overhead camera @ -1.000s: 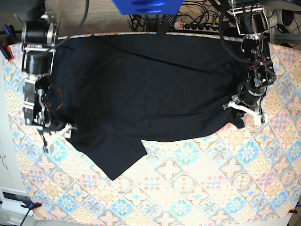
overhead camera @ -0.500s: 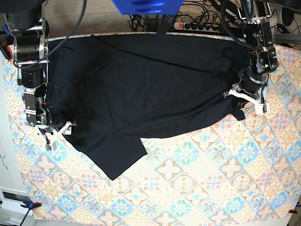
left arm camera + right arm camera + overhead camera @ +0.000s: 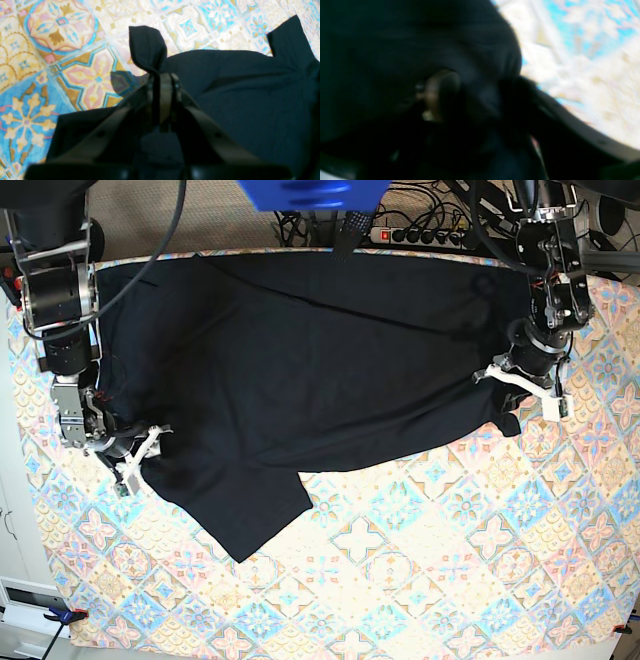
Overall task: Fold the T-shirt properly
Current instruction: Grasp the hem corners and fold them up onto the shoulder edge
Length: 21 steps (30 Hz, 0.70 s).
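Shirt [image 3: 310, 370] lies flat on worktop [image 3: 420, 580], long side running claw to claw. Right claw [image 3: 135, 455] at left edge, grip unclear. Left claw [image 3: 525, 385] at right edge, pinching shirt corner.

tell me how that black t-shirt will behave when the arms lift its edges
Probably floppy: the T-shirt lies in soft creases, and the bit pinched by the left gripper droops into a limp point. It likely sags between the two grips rather than staying flat. It may drag on the patterned tablecloth, since most of it rests there.
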Tool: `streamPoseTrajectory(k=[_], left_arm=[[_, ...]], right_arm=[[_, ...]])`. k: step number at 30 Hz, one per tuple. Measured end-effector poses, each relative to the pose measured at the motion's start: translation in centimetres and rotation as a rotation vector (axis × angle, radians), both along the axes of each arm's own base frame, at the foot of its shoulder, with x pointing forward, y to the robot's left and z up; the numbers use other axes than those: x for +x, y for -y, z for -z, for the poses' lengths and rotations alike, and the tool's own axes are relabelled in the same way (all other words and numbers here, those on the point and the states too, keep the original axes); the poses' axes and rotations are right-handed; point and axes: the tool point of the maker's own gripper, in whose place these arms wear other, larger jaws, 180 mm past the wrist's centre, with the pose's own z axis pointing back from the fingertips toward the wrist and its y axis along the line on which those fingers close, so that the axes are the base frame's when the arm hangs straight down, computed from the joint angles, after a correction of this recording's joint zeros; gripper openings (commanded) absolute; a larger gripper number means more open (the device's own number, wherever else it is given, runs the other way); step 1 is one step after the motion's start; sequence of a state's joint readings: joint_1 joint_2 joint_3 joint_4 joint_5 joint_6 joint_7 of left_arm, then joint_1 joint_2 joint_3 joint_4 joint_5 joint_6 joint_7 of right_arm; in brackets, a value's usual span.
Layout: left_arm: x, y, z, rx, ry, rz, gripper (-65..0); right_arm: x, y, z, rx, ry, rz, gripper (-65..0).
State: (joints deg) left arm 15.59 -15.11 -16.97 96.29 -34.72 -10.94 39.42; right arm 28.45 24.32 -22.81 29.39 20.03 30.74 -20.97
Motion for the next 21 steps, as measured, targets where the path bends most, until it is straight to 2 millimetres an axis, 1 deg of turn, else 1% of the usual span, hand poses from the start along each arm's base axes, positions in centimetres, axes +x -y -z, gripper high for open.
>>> streamPoseTrajectory(k=[1,3,6,9,14,15,18,21], left_arm=[[0.0,0.0,0.0,0.000,-0.001,0.000,-65.0],[0.0,0.0,0.0,-0.001,0.000,0.001,-65.0],[0.0,0.0,0.0,0.000,-0.001,-0.001,-65.0],[0.0,0.0,0.0,-0.001,0.000,0.000,-65.0],[0.0,0.0,0.0,0.000,0.001,0.000,-65.0],[-0.1,-0.2,0.0,0.001,0.000,-0.004,-65.0],[-0.8,-1.5,0.1,0.012,-0.009,-0.041,-65.0],[-1.2,-2.0,0.2,0.019,-0.017,-0.052,-65.0]], right_arm=[[-0.2,-0.6,0.0,0.030,-0.002,-0.019,-44.9],[-0.4,-0.9,0.0,0.049,-0.006,-0.036,-52.6],[-0.2,-1.0,-0.2,0.058,0.013,-0.034,-58.4],[-0.1,-1.0,-0.4,0.085,0.031,-0.005,-59.1],[-1.0,0.0,-0.7,0.135,0.069,0.069,-59.1],[-1.2,0.3,-1.0,0.133,0.086,0.069,-59.1],[-2.0,1.4,-2.0,0.095,0.110,0.048,-59.3],[-2.4,1.6,-2.6,0.065,0.114,0.012,-59.3]])
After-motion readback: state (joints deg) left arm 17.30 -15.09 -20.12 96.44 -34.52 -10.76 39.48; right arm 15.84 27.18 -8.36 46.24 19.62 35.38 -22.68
